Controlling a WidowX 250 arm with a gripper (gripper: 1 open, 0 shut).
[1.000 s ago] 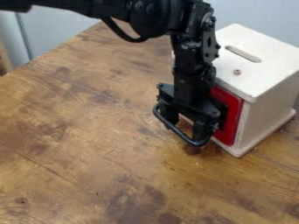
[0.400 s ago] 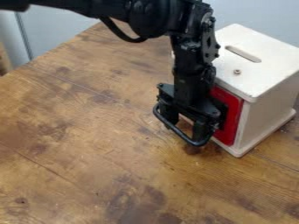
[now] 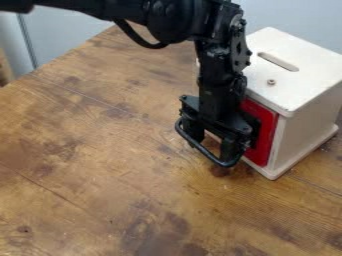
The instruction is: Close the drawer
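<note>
Nothing has visibly moved since the earlier frame: in our 1 camera view, we see the same pose. We see 1 black robot arm [image 3: 160, 14] reaching in from the upper left and bending downward, with a black cable looping below it. Its gripper [image 3: 218, 135] points down in front of a pale wooden housing [image 3: 297, 90], which has 1 slot on top. We see the drawer [image 3: 265, 132] at the housing's front, its red panel partly hidden behind the gripper. A black loop handle [image 3: 203, 150] juts out toward the lower left, beside the gripper. We cannot tell whether the fingers are spread or pressed together, since dark parts overlap. Beneath everything lies a brown wooden table [image 3: 100, 150].
</note>
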